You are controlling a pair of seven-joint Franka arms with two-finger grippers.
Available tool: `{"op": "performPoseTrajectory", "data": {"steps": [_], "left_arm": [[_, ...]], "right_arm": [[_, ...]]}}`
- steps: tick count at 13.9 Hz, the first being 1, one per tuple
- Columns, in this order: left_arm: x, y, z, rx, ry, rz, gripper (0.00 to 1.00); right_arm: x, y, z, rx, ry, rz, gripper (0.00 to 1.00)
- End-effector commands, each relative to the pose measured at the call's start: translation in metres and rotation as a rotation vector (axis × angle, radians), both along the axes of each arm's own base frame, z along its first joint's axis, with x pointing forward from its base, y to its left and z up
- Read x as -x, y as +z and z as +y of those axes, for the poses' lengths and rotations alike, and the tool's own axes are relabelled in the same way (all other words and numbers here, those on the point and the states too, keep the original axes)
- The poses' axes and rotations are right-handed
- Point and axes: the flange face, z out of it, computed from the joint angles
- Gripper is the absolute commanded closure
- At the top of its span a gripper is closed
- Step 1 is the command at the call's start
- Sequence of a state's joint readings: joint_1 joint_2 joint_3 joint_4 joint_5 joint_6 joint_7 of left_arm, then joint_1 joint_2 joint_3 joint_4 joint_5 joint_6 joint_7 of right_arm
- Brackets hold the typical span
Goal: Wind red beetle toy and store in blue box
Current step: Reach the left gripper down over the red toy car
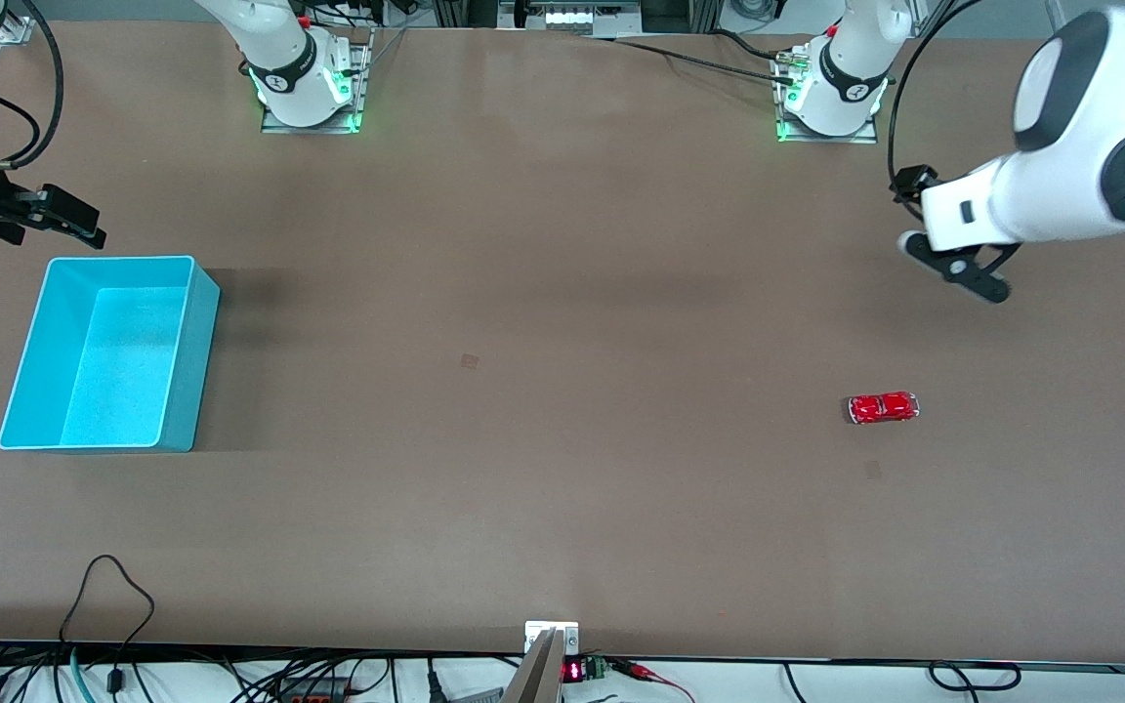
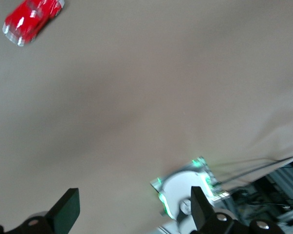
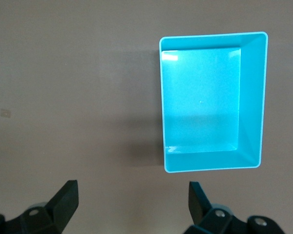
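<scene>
The red beetle toy (image 1: 883, 407) stands on its wheels on the brown table toward the left arm's end; it also shows in the left wrist view (image 2: 32, 20). The blue box (image 1: 113, 351) stands empty toward the right arm's end and fills part of the right wrist view (image 3: 212, 102). My left gripper (image 1: 958, 266) is up over bare table, apart from the toy, open and empty (image 2: 134, 212). My right gripper (image 1: 74, 220) is up over bare table just outside the box, open and empty (image 3: 133, 202).
The two arm bases (image 1: 304, 78) (image 1: 831, 93) stand along the table's edge farthest from the front camera. A small mark (image 1: 469, 361) lies mid-table. A clamp with a red display (image 1: 562, 659) and cables sit at the edge nearest the front camera.
</scene>
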State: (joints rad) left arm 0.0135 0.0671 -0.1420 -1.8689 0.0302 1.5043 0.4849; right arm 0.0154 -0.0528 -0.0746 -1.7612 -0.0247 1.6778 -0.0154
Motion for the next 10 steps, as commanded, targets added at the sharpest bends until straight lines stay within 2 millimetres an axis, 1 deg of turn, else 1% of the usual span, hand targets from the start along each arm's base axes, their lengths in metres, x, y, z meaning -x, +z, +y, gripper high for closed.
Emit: {"op": "performPoseTrajectory", "data": {"steps": [1, 2, 3, 5, 6, 7, 8, 10], "left_arm": [[-0.005, -0.043, 0.004, 0.082, -0.170, -0.107, 0.00], [-0.020, -0.065, 0.008, 0.092, -0.267, -0.141, 0.00], [-0.035, -0.084, 0.015, 0.107, -0.345, -0.176, 0.00], [-0.066, -0.130, 0.033, 0.158, -0.502, -0.284, 0.00], [-0.081, -0.152, 0.035, 0.176, -0.608, -0.334, 0.00], [-0.091, -0.169, 0.041, 0.181, -0.684, -0.372, 0.00], [-0.102, -0.176, 0.051, 0.176, -0.752, -0.413, 0.00], [-0.110, -0.200, 0.055, 0.174, -0.819, -0.427, 0.00]], "right_arm": [[0.004, 0.012, 0.003, -0.011, -0.010, -0.018, 0.00], [0.003, 0.013, 0.003, -0.010, -0.010, -0.021, 0.00], [0.003, 0.013, 0.003, -0.010, -0.010, -0.019, 0.00], [0.004, 0.013, 0.004, -0.011, -0.005, -0.015, 0.00], [0.004, 0.014, 0.005, -0.011, -0.004, -0.016, 0.00], [0.004, 0.013, 0.006, -0.012, -0.004, -0.016, 0.00], [0.003, 0.011, 0.006, -0.012, -0.004, -0.013, 0.00], [0.003, 0.011, 0.007, -0.012, -0.001, -0.013, 0.00]]}}
